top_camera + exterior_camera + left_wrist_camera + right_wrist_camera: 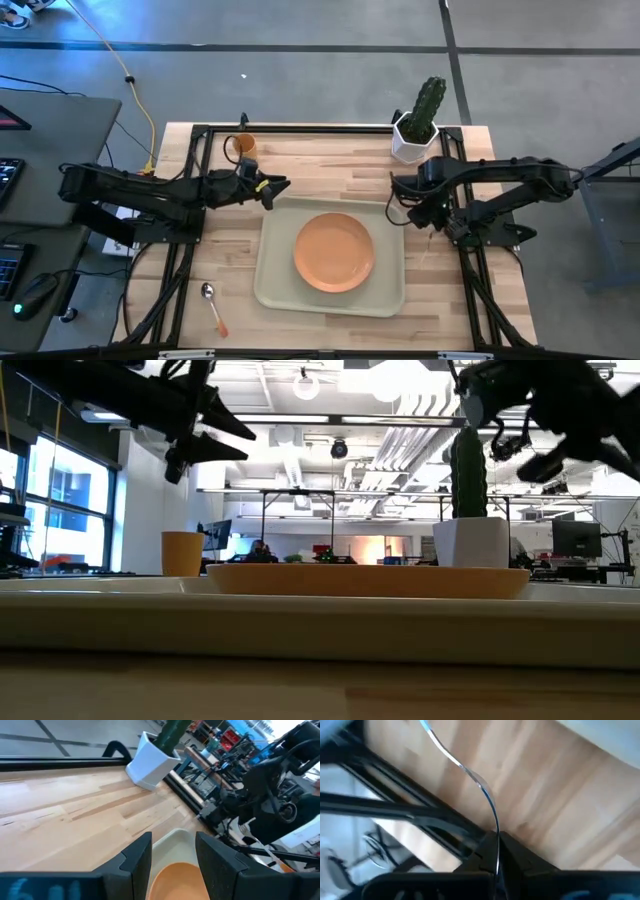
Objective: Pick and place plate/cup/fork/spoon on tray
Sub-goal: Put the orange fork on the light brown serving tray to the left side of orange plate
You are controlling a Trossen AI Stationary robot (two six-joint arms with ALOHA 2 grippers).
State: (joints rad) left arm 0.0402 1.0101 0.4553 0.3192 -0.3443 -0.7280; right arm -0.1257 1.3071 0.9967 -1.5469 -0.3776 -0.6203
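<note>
Pale wood planks across the whole surface [320,165], framed by black rails. At its middle, nearer the front edge, the beige-green tray [270,290], lying flat. Inside the tray, right of centre, the orange plate [334,252], flat and upright on the tray floor, clear of the rim all round. Above the tray's far left corner, raised off the wood, the left gripper [280,185], fingers [135,857] spread fairly wide with nothing between them, aimed across the surface towards the right arm. Off the tray's far right corner, just beyond its rim, the right gripper [435,212], pointed down at the bare wood, fingers [512,847] pinched tight. At the far right corner of the surface, a white pot with a green cactus [413,140], upright. At the far left, just beside the rail and behind the left gripper, the small orange cup [243,146], standing upright on the wood, well apart from the tray. Near the front left, outside the tray, the spoon [212,305], flat on the wood, silver bowl away from the front edge, orange handle slanting towards it. Clamped between the right fingers, the fork [487,795], seen edge-on as a thin curved silver strip over bare planks.
</note>
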